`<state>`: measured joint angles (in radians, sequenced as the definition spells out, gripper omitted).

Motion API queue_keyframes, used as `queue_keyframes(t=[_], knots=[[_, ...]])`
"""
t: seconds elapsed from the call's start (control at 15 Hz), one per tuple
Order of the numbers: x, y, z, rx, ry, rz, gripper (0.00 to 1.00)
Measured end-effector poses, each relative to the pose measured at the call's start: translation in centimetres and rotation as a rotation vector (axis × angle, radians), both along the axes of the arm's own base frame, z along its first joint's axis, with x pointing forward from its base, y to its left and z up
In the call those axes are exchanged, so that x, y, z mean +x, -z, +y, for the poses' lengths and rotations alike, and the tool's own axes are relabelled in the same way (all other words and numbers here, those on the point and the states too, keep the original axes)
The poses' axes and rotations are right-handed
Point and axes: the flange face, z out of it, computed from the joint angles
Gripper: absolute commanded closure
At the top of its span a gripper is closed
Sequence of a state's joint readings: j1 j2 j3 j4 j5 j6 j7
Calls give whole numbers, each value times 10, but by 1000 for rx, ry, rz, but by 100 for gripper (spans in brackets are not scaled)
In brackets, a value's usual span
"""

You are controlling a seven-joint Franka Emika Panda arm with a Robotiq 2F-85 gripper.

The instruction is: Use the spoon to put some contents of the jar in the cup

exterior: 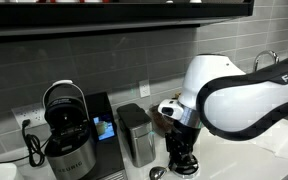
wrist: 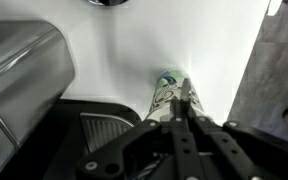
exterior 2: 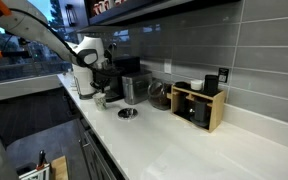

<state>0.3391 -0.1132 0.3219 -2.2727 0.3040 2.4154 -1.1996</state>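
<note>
Jaws clamped tight on what appears to be the spoon (wrist: 165,86); jar (exterior 2: 159,95) lies beyond the canister (exterior 2: 131,90).
Gripper (wrist: 173,100) low over the counter (wrist: 134,40), spoon pointing ahead; cup (exterior 2: 127,113) near; jar farther off.

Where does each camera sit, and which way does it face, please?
Exterior view: in front of the counter, facing the tiled wall, coffee machine and canister; the white arm reaches in from the picture's right, pincer down.
Exterior view: off the counter's end, looking along it past a wooden box; the arm is far back.
Wrist view: on the wrist, looking down at the counter; the shut pincer shows at the bottom.
Shared: both exterior views show the canister and the arm.
</note>
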Motion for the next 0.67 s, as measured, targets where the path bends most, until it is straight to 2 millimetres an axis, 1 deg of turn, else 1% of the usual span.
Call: queue_keyframes(t=[0.33,0.53,0.67], knots=[[-6,-3,3,-1,-15,-34,99],[-8,-4,5,7,-15,-34,99],[-7,-8,5,27,-1,-30,99]])
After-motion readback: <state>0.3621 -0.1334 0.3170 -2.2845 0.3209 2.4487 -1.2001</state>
